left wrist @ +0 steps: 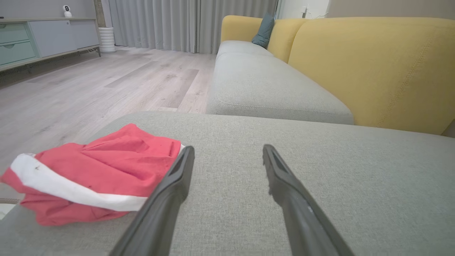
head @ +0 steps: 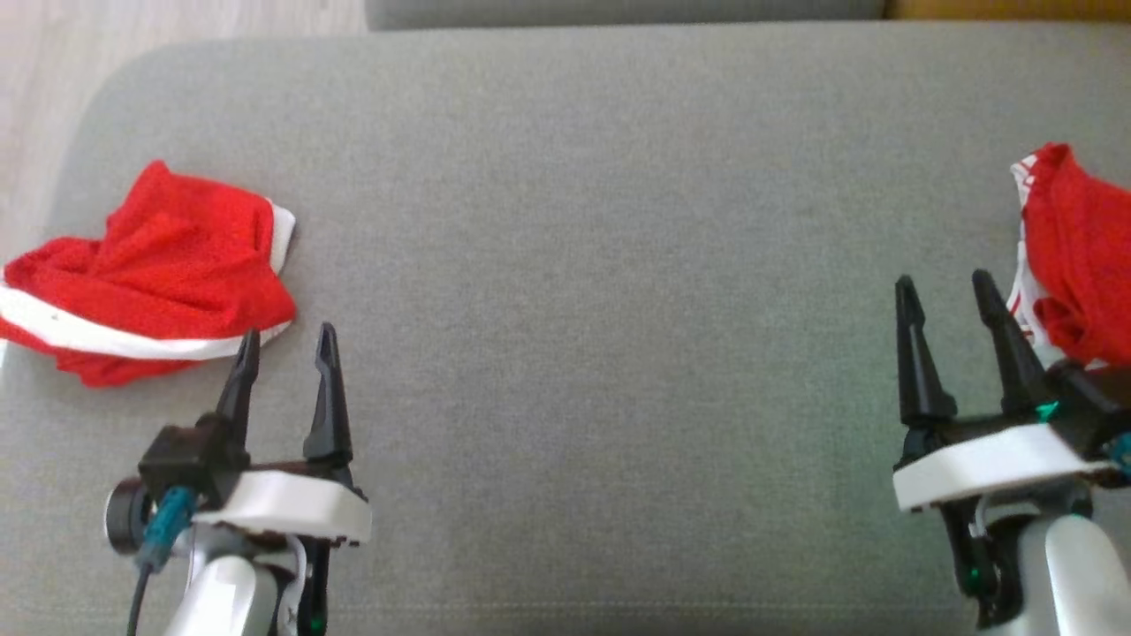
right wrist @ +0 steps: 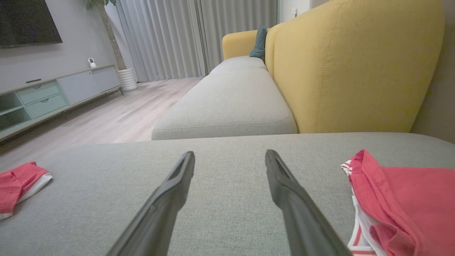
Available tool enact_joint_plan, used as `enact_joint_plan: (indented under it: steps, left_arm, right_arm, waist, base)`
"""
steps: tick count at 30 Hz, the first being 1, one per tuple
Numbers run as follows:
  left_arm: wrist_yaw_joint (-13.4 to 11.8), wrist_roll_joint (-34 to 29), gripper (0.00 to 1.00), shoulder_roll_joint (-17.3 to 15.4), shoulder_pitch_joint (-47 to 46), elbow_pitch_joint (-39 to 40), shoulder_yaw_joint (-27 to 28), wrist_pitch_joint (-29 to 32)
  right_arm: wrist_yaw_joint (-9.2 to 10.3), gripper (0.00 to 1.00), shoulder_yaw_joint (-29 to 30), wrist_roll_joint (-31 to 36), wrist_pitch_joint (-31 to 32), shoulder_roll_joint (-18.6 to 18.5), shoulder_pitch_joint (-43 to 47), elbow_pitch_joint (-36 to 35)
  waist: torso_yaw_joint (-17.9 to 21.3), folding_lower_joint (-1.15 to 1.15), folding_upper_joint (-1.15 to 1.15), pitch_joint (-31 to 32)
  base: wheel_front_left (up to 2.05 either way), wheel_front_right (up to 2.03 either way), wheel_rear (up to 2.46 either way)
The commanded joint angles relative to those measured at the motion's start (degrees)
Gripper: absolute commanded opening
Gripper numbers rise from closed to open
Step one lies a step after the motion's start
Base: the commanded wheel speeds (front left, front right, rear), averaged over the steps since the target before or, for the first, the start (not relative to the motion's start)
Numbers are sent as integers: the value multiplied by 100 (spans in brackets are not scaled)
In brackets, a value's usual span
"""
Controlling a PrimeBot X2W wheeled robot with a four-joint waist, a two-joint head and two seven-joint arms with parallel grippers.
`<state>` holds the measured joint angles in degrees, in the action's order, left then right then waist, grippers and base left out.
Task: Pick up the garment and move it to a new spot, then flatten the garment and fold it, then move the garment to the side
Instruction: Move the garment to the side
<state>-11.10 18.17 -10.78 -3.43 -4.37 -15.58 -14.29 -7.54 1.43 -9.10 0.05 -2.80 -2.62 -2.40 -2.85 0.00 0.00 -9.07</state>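
Wooden floor (head: 53,53): pale planks past the seat's rounded far-left corner.
Left red garment (head: 150,265): crumpled heap with a white band, on the left end of the seat near its edge.
Left claw (head: 288,334): fingers spread apart and holding nothing. It sits low over the seat just beside the heap. Its left fingertip is at the heap's near right edge, but whether it touches the cloth cannot be told.
Grey sofa seat (head: 601,221): a broad fabric cushion carrying both garments, with a bare stretch between the two claws.
Right claw (head: 943,281): fingers spread apart and holding nothing, pointing away from the robot. Its right finger is just beside the other heap's white striped edge.
Right red garment (head: 1082,256): bunched red cloth with red-and-white striped trim, on the right end of the seat, well apart from the left heap and partly cut off by the head view's right edge.
Low cabinet (left wrist: 35,39): against the far wall at the left of the left wrist view, with green drawers.
Grey curtains (left wrist: 177,21): hanging to the floor behind the room.
Teal pillow (left wrist: 265,31): propped at the far end of the sofa.
Yellow backrest (left wrist: 373,64): rising along the right side of the sofa.
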Motion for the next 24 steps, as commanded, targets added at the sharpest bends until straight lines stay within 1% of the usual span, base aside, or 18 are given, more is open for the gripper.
enact_joint_plan:
  steps: [1, 13, 24]
  left_arm:
    - [1, 22, 100, -121, -72, 140, 260, -67]
    - [-1, 26, 100, -219, 266, 65, 192, -29]
    - [-52, 13, 100, -287, 339, 139, 146, 44]
  right_arm:
    - [5, 100, -171, -48, 43, -9, 2, -253]
    - [5, 100, -214, -128, 175, -9, 470, -366]
    - [5, 100, -161, -138, 245, -9, 650, -474]
  waist:
    - [5, 0, 0, 173]
    - [157, 0, 0, 678]
    - [213, 0, 0, 802]
  base:
    - [0, 0, 0]
    - [0, 0, 0]
    - [0, 0, 0]
